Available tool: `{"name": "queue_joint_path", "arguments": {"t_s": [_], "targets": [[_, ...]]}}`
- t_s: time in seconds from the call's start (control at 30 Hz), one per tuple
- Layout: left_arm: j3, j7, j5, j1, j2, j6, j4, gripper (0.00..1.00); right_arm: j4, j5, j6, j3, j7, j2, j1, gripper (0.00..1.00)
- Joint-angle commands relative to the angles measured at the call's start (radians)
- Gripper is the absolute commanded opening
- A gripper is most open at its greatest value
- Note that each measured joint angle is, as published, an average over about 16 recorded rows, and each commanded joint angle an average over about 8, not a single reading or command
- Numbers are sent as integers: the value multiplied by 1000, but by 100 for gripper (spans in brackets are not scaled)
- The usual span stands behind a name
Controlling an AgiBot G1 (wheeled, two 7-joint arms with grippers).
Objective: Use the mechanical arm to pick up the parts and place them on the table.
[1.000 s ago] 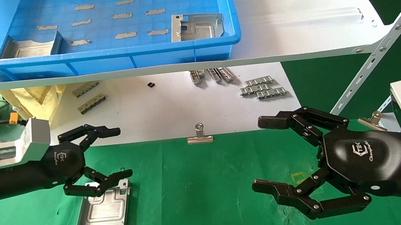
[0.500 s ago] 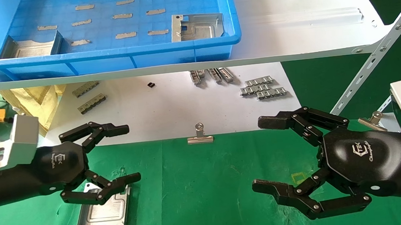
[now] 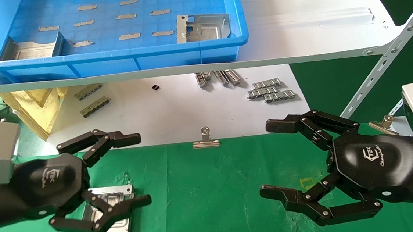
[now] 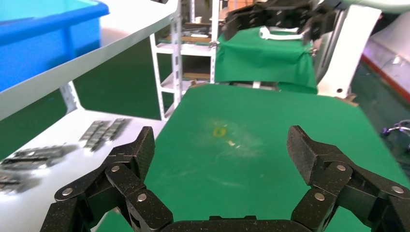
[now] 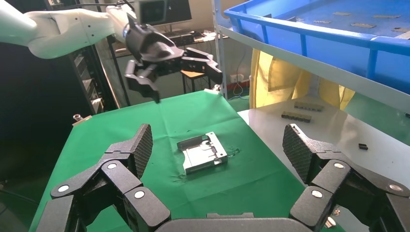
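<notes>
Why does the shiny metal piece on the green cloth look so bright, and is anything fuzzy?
Head view: light glints off the metal part under the left gripper. Left wrist view: the small metal strips look smeared and out of focus. Right wrist view: the part is sharp, with a dark shadow beside it.

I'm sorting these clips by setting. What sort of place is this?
Probably a workshop or lab bench set up for parts handling: a blue tray of stamped metal parts on a white shelf, and a green-clothed table.
</notes>
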Motion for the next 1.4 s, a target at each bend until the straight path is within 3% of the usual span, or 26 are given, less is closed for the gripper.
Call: {"name": "queue_joint_path", "arguments": {"t_s": [0.03, 0.57, 1.4], "targets": [[-19, -25, -7, 19, -7, -4, -38, 100, 0, 0, 0, 0, 0, 0, 0, 100], [-129, -156, -52, 125, -48, -23, -257, 100, 0, 0, 0, 0, 0, 0, 0, 100], [-112, -141, -44, 108, -42, -22, -222, 100, 0, 0, 0, 0, 0, 0, 0, 100]]}}
